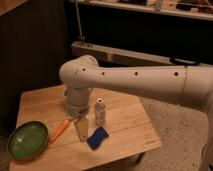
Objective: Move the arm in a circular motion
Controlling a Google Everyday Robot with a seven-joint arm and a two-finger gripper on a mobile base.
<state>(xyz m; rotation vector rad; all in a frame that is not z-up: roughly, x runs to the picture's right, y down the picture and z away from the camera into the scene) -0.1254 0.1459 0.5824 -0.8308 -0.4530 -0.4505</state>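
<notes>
Four small things are sitting on the light wooden tabletop (131, 125) right now. There's a green bowl (27, 140) at the front left corner and an orange carrot-looking thing (60, 130) just beside it. A little bottle (100, 112) stands upright near the middle, with a blue sponge (97, 138) lying in front of it. The arm (140, 80), big, white and tubular with small dark holes along it, comes in from the right. It runs across above the tabletop, bends at a rounded joint and drops straight down. Its yellowish-tan end effector (81, 128) hangs well above the wood between the carrot thing and the sponge, close beside the bottle. Honestly can't tell if it's wide or narrow, but it's not actually touching the tabletop.
</notes>
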